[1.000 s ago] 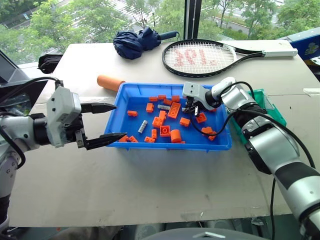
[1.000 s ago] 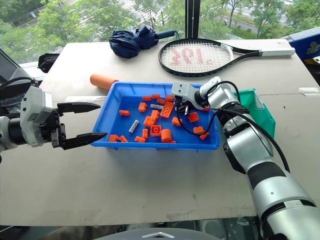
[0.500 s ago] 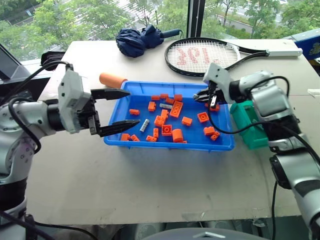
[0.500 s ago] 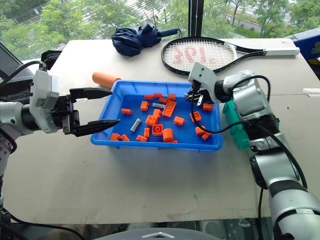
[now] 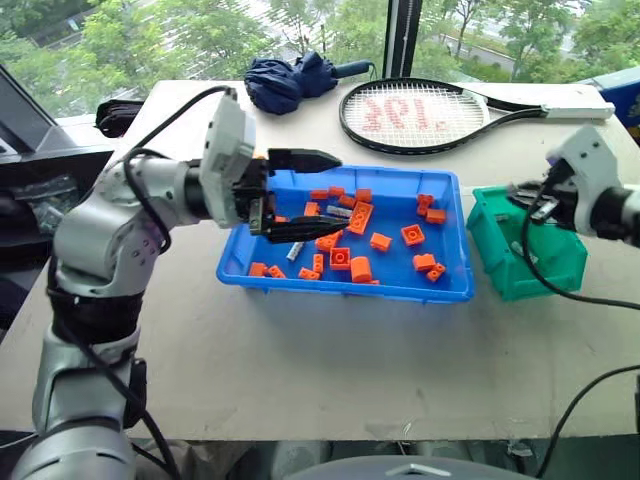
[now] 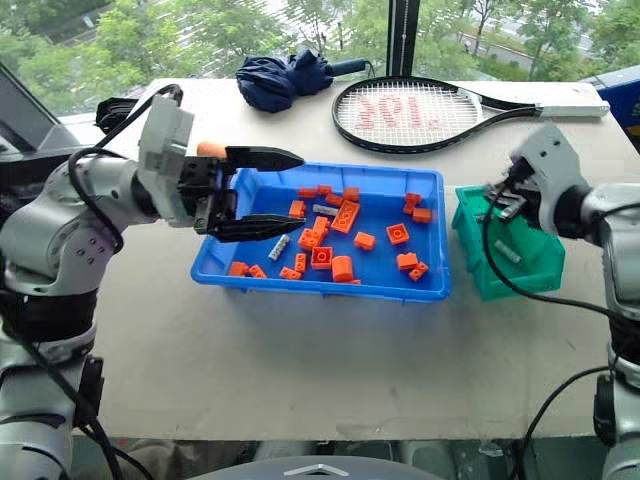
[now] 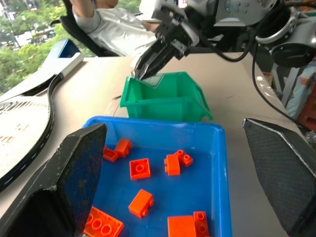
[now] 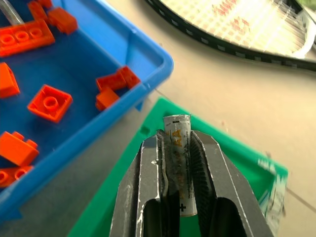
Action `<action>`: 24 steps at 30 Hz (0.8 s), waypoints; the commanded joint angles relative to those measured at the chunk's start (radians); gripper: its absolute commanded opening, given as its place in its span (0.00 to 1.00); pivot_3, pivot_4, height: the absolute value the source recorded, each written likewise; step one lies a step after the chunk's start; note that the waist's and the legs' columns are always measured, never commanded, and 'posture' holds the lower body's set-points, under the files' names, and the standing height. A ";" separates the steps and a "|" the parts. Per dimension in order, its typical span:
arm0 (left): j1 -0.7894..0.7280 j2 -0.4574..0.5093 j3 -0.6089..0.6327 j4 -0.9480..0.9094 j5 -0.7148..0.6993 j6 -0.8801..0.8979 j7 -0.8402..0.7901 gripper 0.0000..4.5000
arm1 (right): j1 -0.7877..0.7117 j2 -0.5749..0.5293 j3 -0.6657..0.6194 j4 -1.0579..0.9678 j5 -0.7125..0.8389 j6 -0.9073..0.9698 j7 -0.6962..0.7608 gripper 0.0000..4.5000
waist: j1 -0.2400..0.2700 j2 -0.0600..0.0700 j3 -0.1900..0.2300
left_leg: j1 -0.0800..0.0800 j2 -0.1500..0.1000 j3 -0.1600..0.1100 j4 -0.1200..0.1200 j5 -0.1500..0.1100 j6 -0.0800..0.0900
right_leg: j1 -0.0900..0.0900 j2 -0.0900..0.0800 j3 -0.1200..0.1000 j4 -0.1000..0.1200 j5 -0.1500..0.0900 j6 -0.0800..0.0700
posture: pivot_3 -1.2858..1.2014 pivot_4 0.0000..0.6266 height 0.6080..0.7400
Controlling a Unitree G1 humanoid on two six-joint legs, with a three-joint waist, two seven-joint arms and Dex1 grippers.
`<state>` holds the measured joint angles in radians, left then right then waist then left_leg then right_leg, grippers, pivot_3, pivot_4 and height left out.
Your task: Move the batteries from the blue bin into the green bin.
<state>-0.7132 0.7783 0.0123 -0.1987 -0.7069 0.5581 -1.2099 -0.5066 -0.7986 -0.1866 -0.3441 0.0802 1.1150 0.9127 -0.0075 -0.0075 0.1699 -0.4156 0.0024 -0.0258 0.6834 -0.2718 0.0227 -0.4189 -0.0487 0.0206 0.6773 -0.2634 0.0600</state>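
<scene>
1. Beige counter [image 5: 300,370] by a window w/ trees outside; nearest me is bare top, then the blue bin [image 5: 340,285] mid-counter and the green bin [image 5: 530,262] just beside it, on the robot's right.
2. Left pincer [image 5: 305,195] spread wide, empty, hanging over the blue bin's left end.
3. Batteries [image 5: 293,251] left in the blue bin: one silver cyl. near the left pincer, another [image 5: 331,212] further back among orange bricks [image 5: 341,258]. Judgement: light, stiff, smooth metal, so apt to roll or slip; best pinched across the mid-body, pads square to the long axis.
4. Right pincer [image 8: 177,163] pressed tight on a battery [image 8: 178,158], above the green bin. It is gripped lengthwise, one end poking past the tips. Looks secure; a drop from here should land inside.
5. Writing: a "+" mark on the held battery's body near its lower end; "AA" printed further up.
6. Far side: tennis racket [image 5: 420,100] w/ red lettering on the strings, possibly "101" reversed, can't be sure. Folded navy umbrella [image 5: 290,80] beside it.
</scene>
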 commanded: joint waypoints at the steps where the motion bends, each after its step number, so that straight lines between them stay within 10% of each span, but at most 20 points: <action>1: -0.040 -0.010 -0.016 0.014 0.025 -0.023 -0.028 1.00 | 0.031 -0.039 -0.051 -0.028 0.013 -0.022 -0.054 0.01 | -0.006 0.000 0.000 | 0.001 0.000 0.001 0.001 0.000 0.000 | 0.000 0.000 0.001 0.000 0.000 0.000 | 0.52 0.24 1.00; 6: -0.038 -0.001 -0.007 0.010 0.034 -0.008 -0.033 1.00 | 0.076 -0.066 -0.053 -0.009 0.043 -0.057 -0.082 0.01 | -0.008 0.000 0.000 | 0.001 0.000 0.000 0.000 0.000 0.000 | 0.000 0.001 0.001 0.001 0.000 0.000 | 0.52 0.24 1.00; 15: 0.019 0.060 0.038 -0.038 0.034 0.026 -0.006 1.00 | 0.074 -0.070 -0.051 0.007 0.124 -0.104 -0.088 1.00 | -0.006 0.000 0.000 | 0.001 0.002 0.000 0.001 0.000 0.000 | 0.000 0.001 0.001 0.000 0.000 0.000 | 0.52 0.24 1.00; 24: 0.208 0.100 0.123 -0.097 0.060 0.053 0.119 1.00 | 0.121 0.046 -0.100 -0.096 0.339 -0.270 -0.018 1.00 | -0.006 0.000 0.000 | 0.001 0.003 -0.001 0.000 0.000 0.000 | 0.001 0.001 0.000 0.000 0.000 0.000 | 0.52 0.24 1.00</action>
<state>-0.5141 0.8670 0.0914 -0.2442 -0.6488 0.6075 -1.1172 -0.3936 -0.7609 -0.2375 -0.3937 0.3740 0.8847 0.8819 -0.0132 -0.0078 0.1701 -0.4146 0.0050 -0.0268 0.6842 -0.2719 0.0230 -0.4181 -0.0476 0.0206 0.6775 -0.2634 0.0600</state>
